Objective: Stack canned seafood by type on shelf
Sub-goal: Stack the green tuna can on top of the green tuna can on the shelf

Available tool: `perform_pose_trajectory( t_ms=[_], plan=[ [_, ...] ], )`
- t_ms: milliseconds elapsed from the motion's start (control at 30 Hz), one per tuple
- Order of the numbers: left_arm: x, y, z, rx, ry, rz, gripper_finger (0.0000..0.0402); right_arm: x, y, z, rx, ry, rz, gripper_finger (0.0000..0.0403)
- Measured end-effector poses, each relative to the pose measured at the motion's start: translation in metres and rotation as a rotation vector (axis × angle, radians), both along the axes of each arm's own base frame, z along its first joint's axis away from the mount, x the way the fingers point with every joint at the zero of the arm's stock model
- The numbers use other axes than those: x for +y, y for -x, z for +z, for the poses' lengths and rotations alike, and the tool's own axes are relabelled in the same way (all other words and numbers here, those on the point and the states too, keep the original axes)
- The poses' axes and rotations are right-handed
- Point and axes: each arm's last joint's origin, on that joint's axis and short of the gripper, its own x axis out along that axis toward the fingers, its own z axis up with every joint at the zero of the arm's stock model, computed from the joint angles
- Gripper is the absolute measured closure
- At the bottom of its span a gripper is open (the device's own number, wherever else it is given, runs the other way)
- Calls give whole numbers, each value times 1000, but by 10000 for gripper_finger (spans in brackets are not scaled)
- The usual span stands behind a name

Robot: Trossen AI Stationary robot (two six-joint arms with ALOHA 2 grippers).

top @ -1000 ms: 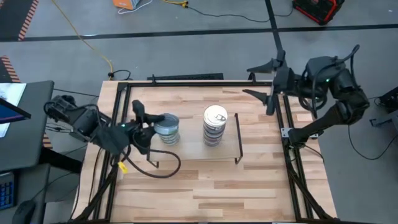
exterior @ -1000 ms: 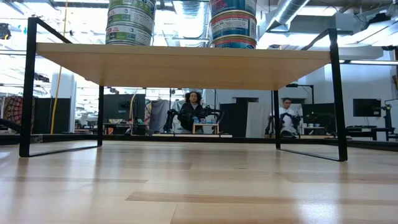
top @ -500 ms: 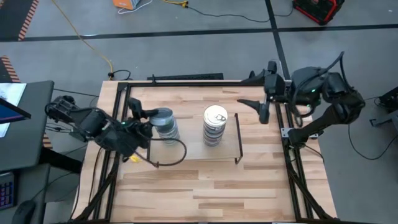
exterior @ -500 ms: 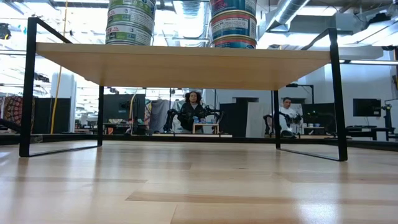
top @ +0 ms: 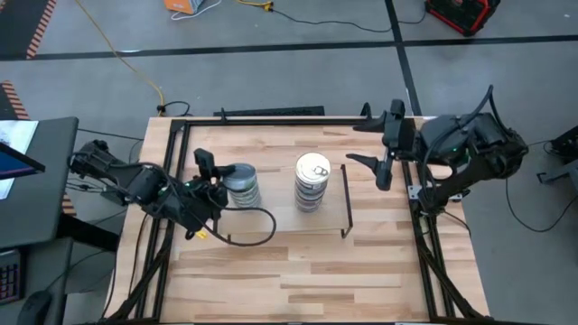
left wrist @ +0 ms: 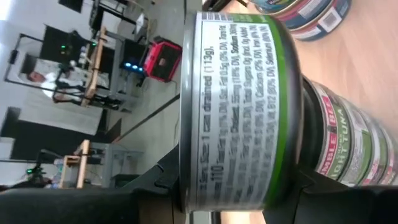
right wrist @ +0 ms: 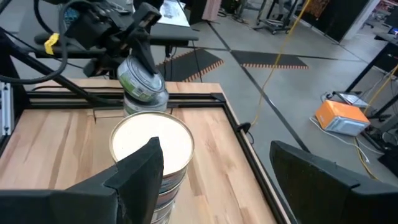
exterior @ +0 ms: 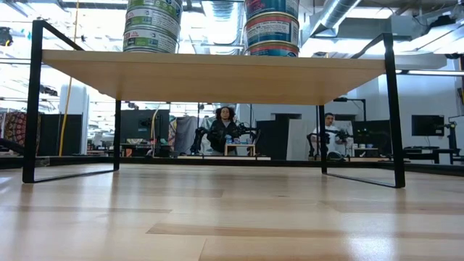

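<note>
1. The green-banded tin (left wrist: 242, 106) filling the left wrist view carries small print: "1 can drained (113g)", the number "110", and nutrition lines such as "Sodium", "Total Sugars 0g" and "Calcium"
2. A tin lower in the stack (left wrist: 348, 146) beneath it reads "LIGHT TUNA", with part of a brand ending in "MBLE BEE"
3. Labels on the tins in the low view are too small to read

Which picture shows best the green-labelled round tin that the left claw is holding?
The left wrist view: the green-labelled tin fills it, label readable. The high view shows its blue-grey lid; the right wrist view shows it far off; the low view shows only stack sides.
</note>
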Motion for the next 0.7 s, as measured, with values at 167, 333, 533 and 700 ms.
perform_pose_trajectory(
  t_ms=[167, 333, 533, 700],
  plan=[
    [-2, -2, 1, -20, 41, -16, 260, 0, 0, 0, 0, 1, 0, 79],
    [-2, -3, 1, -18, 57, -27, 226, 0, 0, 0, -2, -4, -2, 79],
    [-2, -3, 2, -38, 48, -11, 169, 0, 0, 0, -3, -6, -3, 79],
    [-3, -4, 2, -55, 61, -7, 131, 1, -1, 0, -1, -6, -3, 79]
  ],
)
